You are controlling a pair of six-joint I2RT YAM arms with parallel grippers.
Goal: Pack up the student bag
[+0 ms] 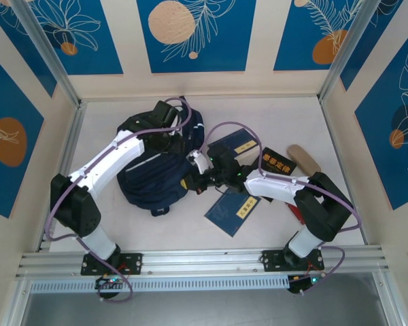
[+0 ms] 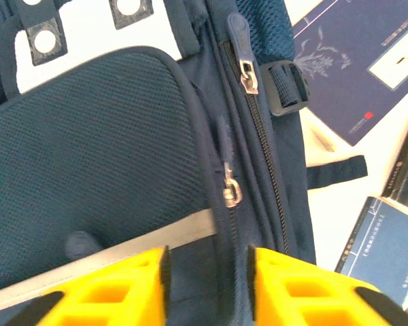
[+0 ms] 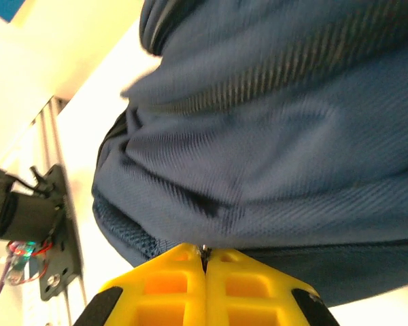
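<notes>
The student bag [image 1: 153, 173], dark navy with a grey reflective stripe, lies at the middle left of the table. My left gripper [image 1: 166, 123] hovers over its middle, toward the right side. In the left wrist view the left gripper [image 2: 207, 285] is open, its yellow fingers [image 2: 115, 288] astride a zipper track just below a silver zipper pull [image 2: 231, 193]; nothing is pinched. My right gripper [image 1: 192, 178] is at the bag's right edge. In the right wrist view the right gripper [image 3: 205, 257] is shut against the bag's fabric [image 3: 292, 156], with a small metal bit showing between its tips.
To the right of the bag lie a flat dark-blue book [image 1: 231, 210], a second book [image 1: 234, 146], a black box with yellow lettering [image 1: 275, 163] and a wooden piece [image 1: 304, 159]. Walls close the table on three sides. An aluminium rail [image 1: 204, 261] runs along the near edge.
</notes>
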